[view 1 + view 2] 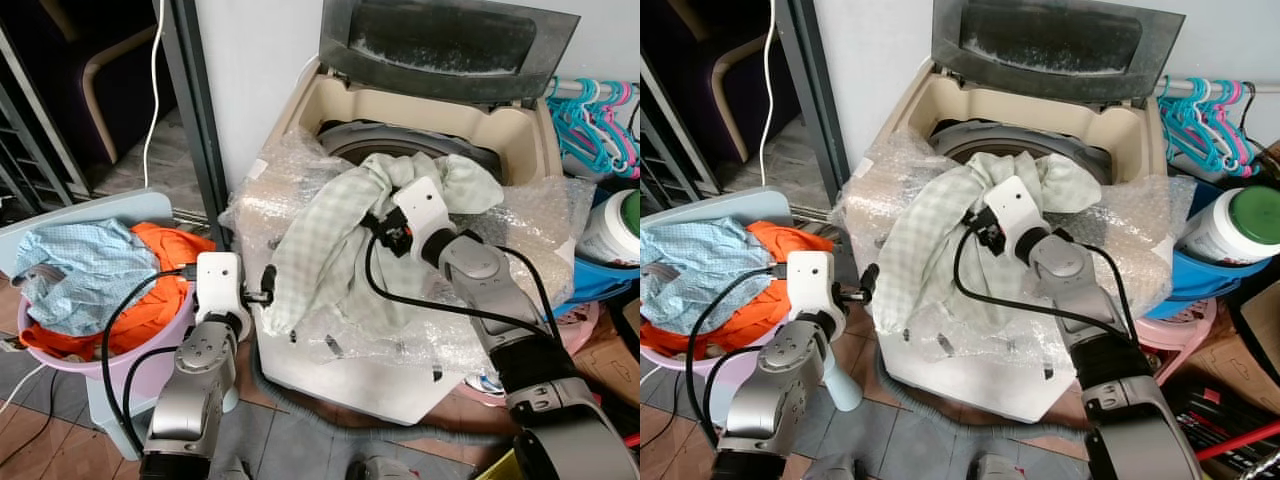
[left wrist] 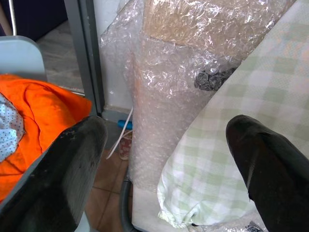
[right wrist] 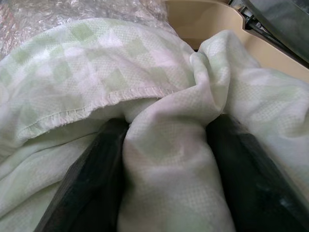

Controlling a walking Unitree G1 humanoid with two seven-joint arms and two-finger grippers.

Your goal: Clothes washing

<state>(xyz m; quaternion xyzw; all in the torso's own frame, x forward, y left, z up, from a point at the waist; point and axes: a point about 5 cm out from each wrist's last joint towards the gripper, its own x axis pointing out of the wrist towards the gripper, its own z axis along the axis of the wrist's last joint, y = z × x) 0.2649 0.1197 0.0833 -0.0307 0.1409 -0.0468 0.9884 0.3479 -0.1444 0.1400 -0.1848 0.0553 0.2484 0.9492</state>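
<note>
Gripping a bunched fold of the pale green checked cloth (image 1: pixel 330 235), the right tool (image 3: pixel 164 159) had its two black fingers (image 3: pixel 91 179) pressed in on either side of the fabric, above the rim of the washing machine (image 1: pixel 420 130). The machine's lid (image 1: pixel 445 40) stood raised, and its top and front were wrapped in bubble wrap (image 1: pixel 520 230). The cloth lay draped from the drum opening over the front left corner of the machine, its lower edge hanging down the side. The left tool (image 2: pixel 164 159) was spread wide and empty, held just beside that hanging edge, near the wrapped side of the machine. To the robot's left, a pink basin (image 1: pixel 150 340) held an orange garment (image 1: pixel 165 250) and a light blue patterned one (image 1: pixel 80 265).
</note>
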